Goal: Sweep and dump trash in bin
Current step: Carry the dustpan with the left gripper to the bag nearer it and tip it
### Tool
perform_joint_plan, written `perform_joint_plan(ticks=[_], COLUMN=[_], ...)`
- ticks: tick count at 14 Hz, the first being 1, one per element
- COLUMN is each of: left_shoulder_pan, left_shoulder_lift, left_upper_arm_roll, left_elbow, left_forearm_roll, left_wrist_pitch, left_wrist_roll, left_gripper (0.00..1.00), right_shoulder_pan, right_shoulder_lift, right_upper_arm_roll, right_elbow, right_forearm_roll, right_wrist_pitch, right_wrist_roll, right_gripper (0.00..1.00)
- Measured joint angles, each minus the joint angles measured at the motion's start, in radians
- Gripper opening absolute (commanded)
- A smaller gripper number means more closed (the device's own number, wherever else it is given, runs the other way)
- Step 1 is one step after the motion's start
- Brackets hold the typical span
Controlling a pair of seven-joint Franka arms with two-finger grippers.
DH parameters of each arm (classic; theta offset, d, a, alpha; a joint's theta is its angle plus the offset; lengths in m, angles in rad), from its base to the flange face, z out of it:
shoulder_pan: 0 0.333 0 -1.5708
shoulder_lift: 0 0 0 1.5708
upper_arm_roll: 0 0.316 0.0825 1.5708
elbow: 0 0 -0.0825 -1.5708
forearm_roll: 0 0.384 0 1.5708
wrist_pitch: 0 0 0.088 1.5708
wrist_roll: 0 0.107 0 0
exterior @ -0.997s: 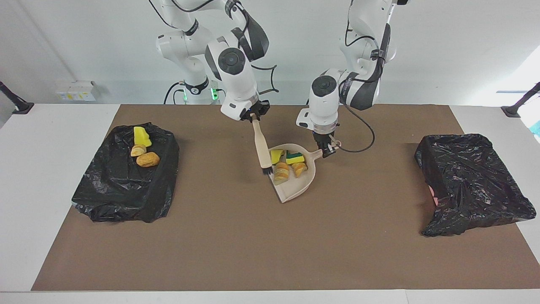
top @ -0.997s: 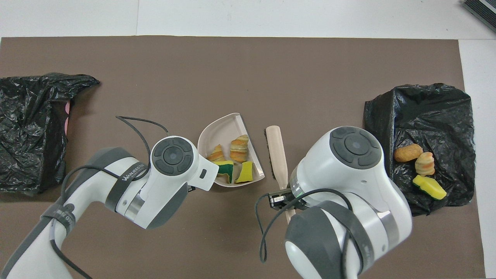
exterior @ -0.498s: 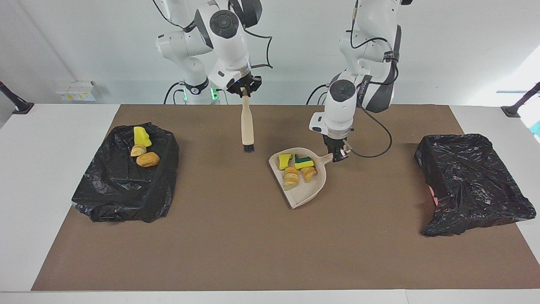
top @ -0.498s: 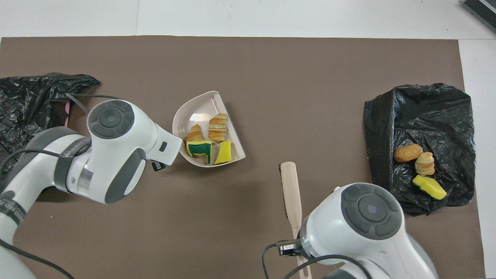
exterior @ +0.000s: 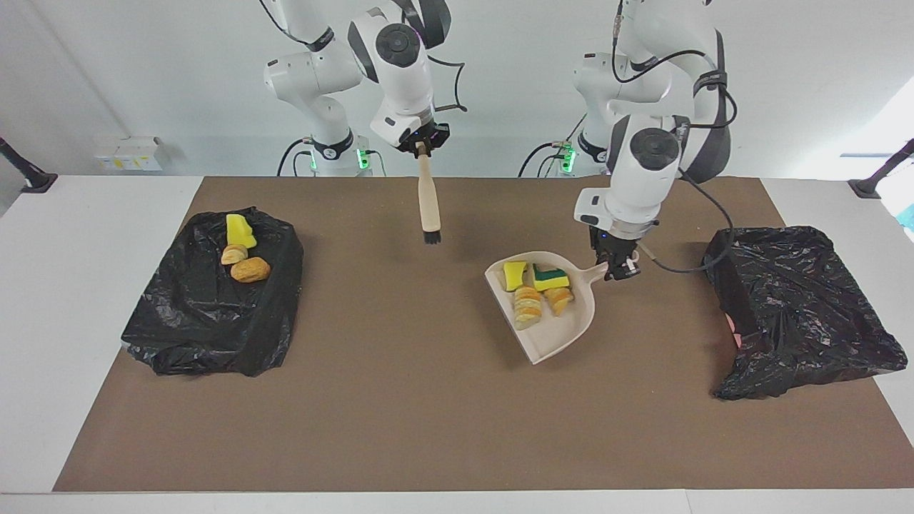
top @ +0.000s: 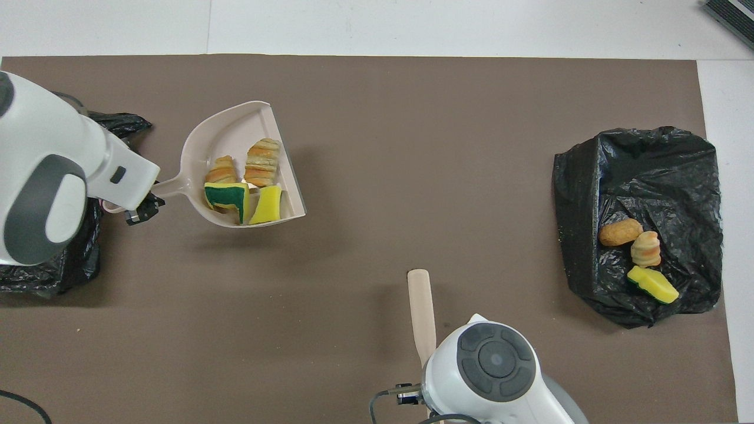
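A beige dustpan (exterior: pixel 553 325) (top: pixel 227 132) hangs a little above the brown mat, and my left gripper (exterior: pixel 620 270) (top: pixel 141 211) is shut on its handle. In the pan lies trash: a yellow sponge piece (exterior: pixel 513 275) (top: pixel 268 205), a yellow-and-green sponge piece (exterior: pixel 550 277) (top: pixel 227 194) and two bread-like chunks (exterior: pixel 527 305) (top: pixel 262 162). The pan is beside a black-bagged bin (exterior: pixel 800 307) (top: pixel 59 271) at the left arm's end. My right gripper (exterior: pixel 423 148) is shut on the handle of a beige brush (exterior: pixel 428 203) (top: pixel 421 312), which hangs bristles down over the mat's edge nearest the robots.
A second black bag (exterior: pixel 214 314) (top: pixel 648 171) lies at the right arm's end, with a yellow sponge piece (exterior: pixel 239 230) (top: pixel 651 284) and two bread-like chunks (exterior: pixel 250 269) (top: pixel 619 231) on it. The brown mat (exterior: pixel 400 400) covers the table's middle.
My left gripper has lifted the loaded dustpan and carried it toward the bin at the left arm's end. My right gripper has moved the brush away from the pan, toward the robots.
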Motion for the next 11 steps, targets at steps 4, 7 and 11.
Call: perform_joint_plan(ticks=[4,7,11], left_shoulder_pan=[0.133,0.222,0.341], left_shoulder_lift=[0.050,0.084,0.107], left_upper_arm_roll=[0.003,0.004,0.009], left_elbow=[0.087,0.132,0.179], left_forearm_roll=[0.000,0.000,0.001], left_wrist_pitch=[-0.046,-0.051,-0.051], left_wrist_roll=[0.197,0.348,0.542], left_gripper=[0.00,0.00,0.00], right_shoulder_pan=[0.110,0.135,0.146], right_shoulder_lift=[0.032,0.064,0.107], right_upper_arm_roll=[0.002,0.003,0.002], right_elbow=[-0.079,-0.094,-0.108], right_forearm_roll=[0.006,0.007,0.008], right_wrist_pitch=[0.159,0.209,0.270], right_wrist_roll=[0.101,0.109,0.111], right_gripper=[0.00,0.00,0.00])
